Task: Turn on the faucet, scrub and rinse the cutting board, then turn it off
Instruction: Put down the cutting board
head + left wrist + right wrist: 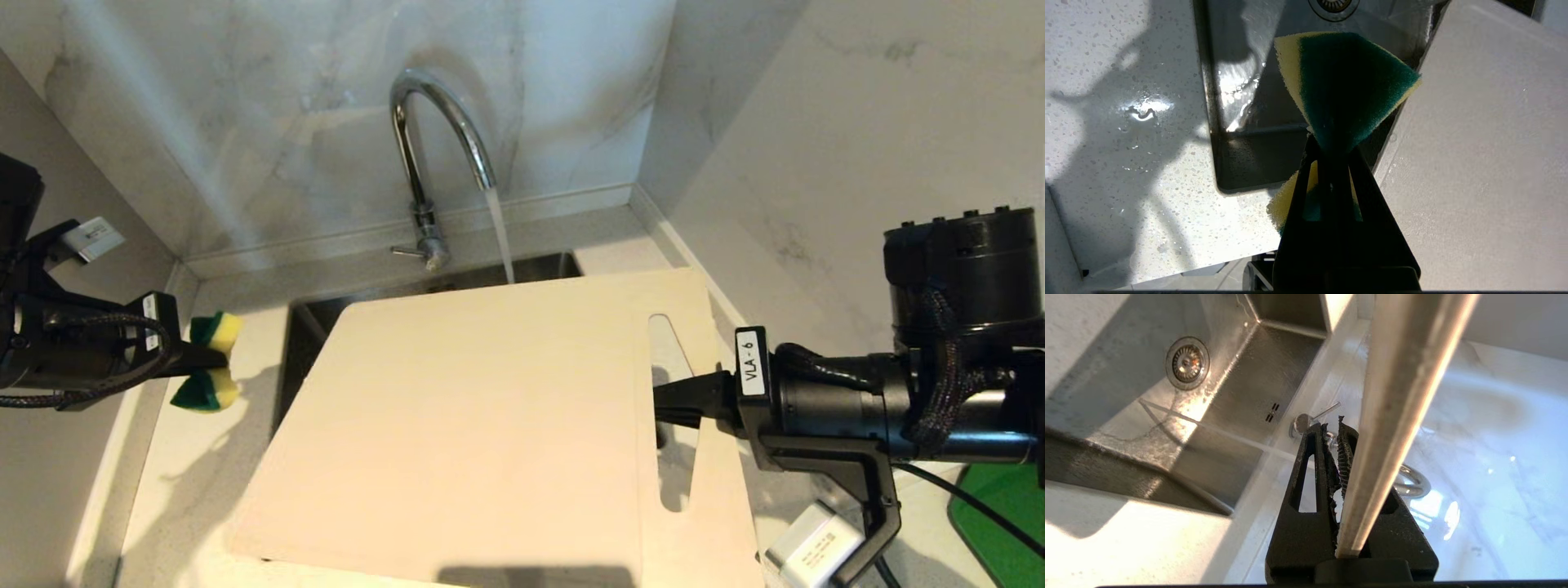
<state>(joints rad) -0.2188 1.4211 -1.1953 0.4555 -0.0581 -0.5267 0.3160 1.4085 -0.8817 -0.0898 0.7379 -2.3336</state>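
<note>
The chrome faucet point(424, 163) is running, and its stream point(500, 237) falls just behind the far edge of the cutting board point(473, 425). The pale board is held tilted over the sink point(306, 327). My right gripper point(665, 400) is shut on it at the handle cutout; in the right wrist view the gripper point(1334, 426) pinches the board's edge point(1404, 396). My left gripper point(214, 359) hangs over the counter left of the sink, shut on a green and yellow sponge point(219, 331). The left wrist view shows the sponge point(1343, 85) apart from the board point(1486, 163).
The faucet's thin lever point(406, 252) points left at its base. Marble walls close in behind and to the right. The speckled counter point(204, 457) left of the sink is wet. A green mat point(1000, 506) lies at the lower right. The drain point(1187, 363) shows below the board.
</note>
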